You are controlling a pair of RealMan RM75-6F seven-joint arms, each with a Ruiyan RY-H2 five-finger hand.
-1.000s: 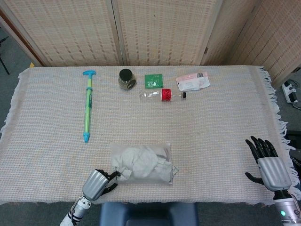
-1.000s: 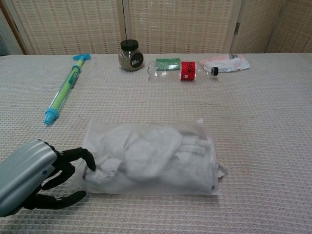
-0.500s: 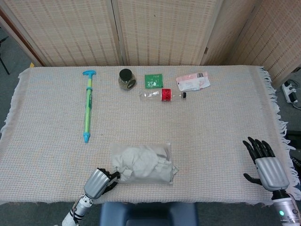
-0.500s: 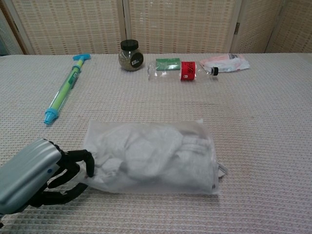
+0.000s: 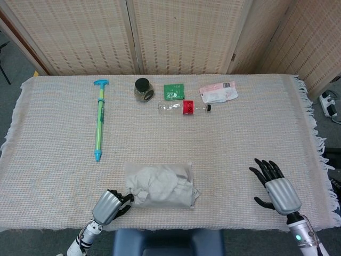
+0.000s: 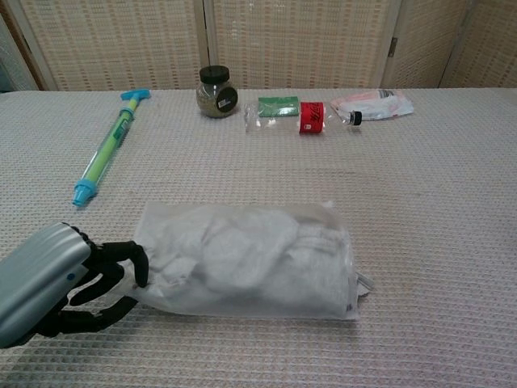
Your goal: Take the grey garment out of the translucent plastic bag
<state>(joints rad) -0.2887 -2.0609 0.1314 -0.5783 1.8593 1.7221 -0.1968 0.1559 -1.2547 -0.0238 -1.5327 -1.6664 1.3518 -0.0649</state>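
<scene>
The translucent plastic bag [image 5: 187,168] lies flat near the table's front edge, left of centre. Inside it is the crumpled grey garment [image 5: 155,184], filling most of the bag [image 6: 325,213]. The chest view shows the garment [image 6: 234,259] bunched toward the bag's left end. My left hand [image 5: 109,205] sits at that left end, with its dark fingers [image 6: 133,257] curled onto the bag's edge and gripping it. My right hand [image 5: 277,189] hovers over the cloth to the right of the bag with fingers spread, holding nothing. It does not appear in the chest view.
Along the far side lie a blue-green pump toy [image 5: 99,120], a dark-lidded jar [image 5: 143,89], a green packet [image 5: 173,91], a clear bottle with a red label [image 5: 185,107] and a white-pink pouch [image 5: 218,92]. The woven cloth's fringe [image 5: 319,144] hangs at the right edge.
My right hand has moved left toward the bag. My left hand's fingers have closed on the bag's left end, and that end has shifted slightly.
</scene>
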